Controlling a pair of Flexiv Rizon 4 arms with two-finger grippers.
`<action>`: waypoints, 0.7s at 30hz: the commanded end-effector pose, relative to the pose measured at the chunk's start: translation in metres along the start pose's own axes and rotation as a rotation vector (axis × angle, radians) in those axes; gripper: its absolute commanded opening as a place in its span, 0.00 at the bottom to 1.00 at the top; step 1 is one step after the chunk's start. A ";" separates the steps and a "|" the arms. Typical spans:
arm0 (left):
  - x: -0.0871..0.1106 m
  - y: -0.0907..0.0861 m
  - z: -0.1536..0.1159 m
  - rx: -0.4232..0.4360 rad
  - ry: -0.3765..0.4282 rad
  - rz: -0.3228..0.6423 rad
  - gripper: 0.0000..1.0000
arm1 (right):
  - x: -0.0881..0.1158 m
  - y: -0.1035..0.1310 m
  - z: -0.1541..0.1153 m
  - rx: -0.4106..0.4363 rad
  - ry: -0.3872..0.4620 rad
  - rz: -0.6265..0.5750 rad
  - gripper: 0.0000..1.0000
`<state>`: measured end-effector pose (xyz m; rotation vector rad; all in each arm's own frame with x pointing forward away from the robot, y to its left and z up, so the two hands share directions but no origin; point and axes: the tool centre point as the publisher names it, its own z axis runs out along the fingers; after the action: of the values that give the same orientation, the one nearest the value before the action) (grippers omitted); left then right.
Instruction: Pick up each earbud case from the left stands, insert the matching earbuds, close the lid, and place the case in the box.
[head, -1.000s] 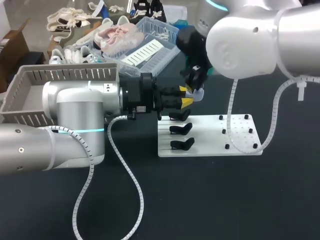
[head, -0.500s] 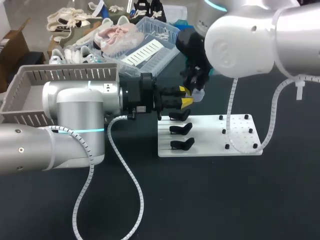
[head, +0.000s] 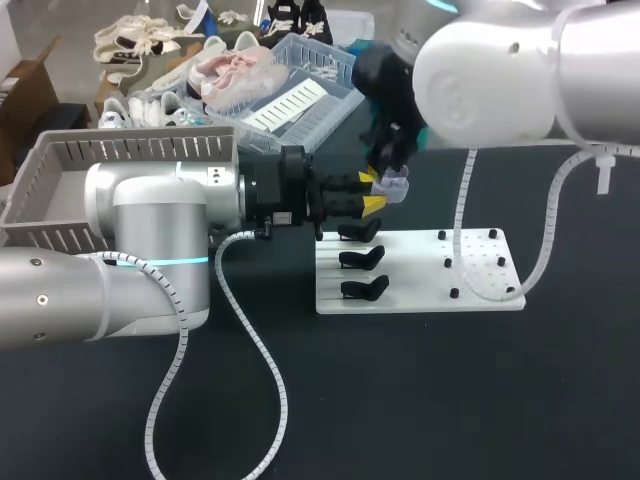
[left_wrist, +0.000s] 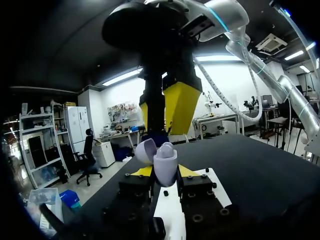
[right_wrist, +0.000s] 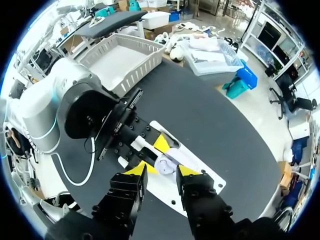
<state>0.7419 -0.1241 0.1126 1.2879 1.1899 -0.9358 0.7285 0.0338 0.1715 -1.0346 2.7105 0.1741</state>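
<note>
A lavender earbud case (left_wrist: 165, 160) with its lid open sits between the yellow tips of my left gripper (left_wrist: 165, 172), which is shut on it. In the head view the case (head: 396, 186) is held above the far end of the white stand board (head: 420, 275). My right gripper (left_wrist: 164, 112) hangs directly over the case, pointing down, fingers apart. In the right wrist view the case (right_wrist: 162, 164) lies just beyond my right gripper (right_wrist: 161, 172), and it shows between its fingertips. Whether earbuds are inside the case is hidden.
Black stands (head: 362, 258) (head: 365, 289) sit on the board's left part, and small black pegs (head: 480, 262) on its right part. A grey slatted box (head: 60, 170) is at the far left behind my left arm. A blue basket (head: 310, 65) is at the back.
My right gripper's fingers have spread wider above the case, and it has lifted slightly. The left arm and the case have stayed in place.
</note>
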 end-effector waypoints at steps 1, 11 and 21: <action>0.000 -0.001 0.000 -0.004 -0.001 0.001 0.00 | 0.004 -0.006 -0.005 0.015 -0.022 0.016 0.36; 0.000 -0.001 0.000 -0.004 -0.001 0.001 0.00 | -0.017 -0.037 -0.004 0.033 -0.055 0.070 0.35; 0.000 -0.001 0.000 -0.004 -0.001 0.001 0.00 | -0.035 -0.055 0.007 0.028 -0.065 0.098 0.35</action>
<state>0.7419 -0.1241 0.1126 1.2879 1.1899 -0.9358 0.7816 0.0139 0.1756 -0.8693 2.6814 0.1777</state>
